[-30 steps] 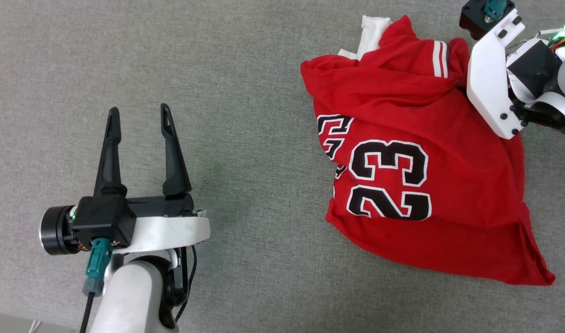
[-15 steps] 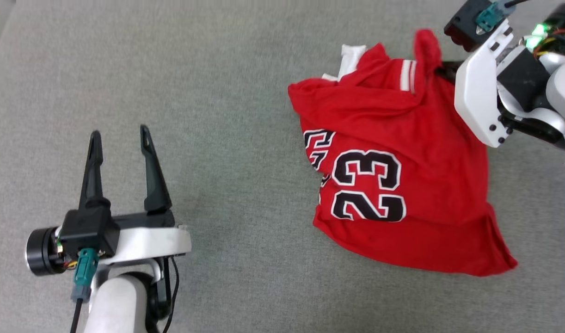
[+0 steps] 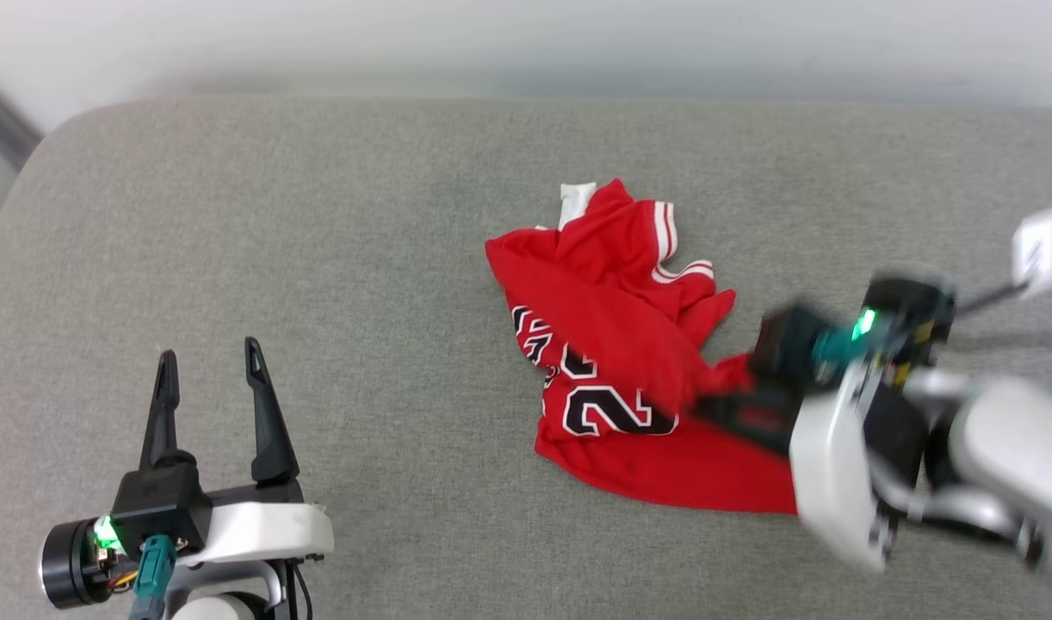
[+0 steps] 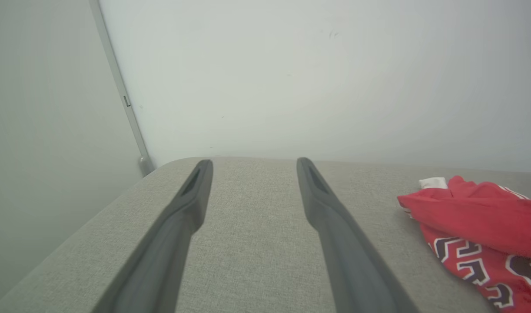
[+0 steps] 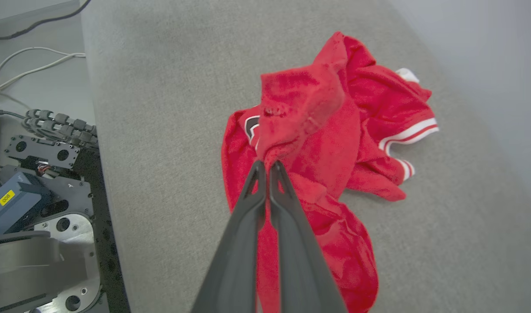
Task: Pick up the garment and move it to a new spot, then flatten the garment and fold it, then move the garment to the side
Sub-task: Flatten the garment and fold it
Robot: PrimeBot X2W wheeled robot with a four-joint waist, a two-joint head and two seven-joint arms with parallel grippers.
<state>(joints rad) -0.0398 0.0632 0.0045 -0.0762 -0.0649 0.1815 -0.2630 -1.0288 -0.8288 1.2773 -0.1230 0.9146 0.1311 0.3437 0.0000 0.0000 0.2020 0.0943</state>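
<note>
The garment (image 3: 612, 344) is a crumpled red T-shirt with black-and-white numbers and white striped trim, lying mid-right on the grey cushion. My right gripper (image 3: 715, 406) reaches into its right side, blurred by motion. In the right wrist view the right gripper (image 5: 266, 166) is shut on a fold of the garment (image 5: 335, 130), which rises above the rest of the cloth. My left gripper (image 3: 209, 353) stands open at the lower left, well apart from the shirt. In the left wrist view the left gripper (image 4: 254, 163) has nothing between its fingers, and the garment (image 4: 478, 217) lies to its right.
The grey cushioned surface (image 3: 362, 258) spreads wide to the left and front of the shirt. A pale wall (image 4: 291, 78) rises behind its far edge. The robot's base with cables (image 5: 35, 182) sits beside the cushion's edge. A white tag (image 3: 1039, 248) hangs by the right arm.
The head camera has pulled back, showing the wall. My right gripper went from open to shut on the garment's edge and drew it nearer, bunching the cloth. The left gripper stays open.
</note>
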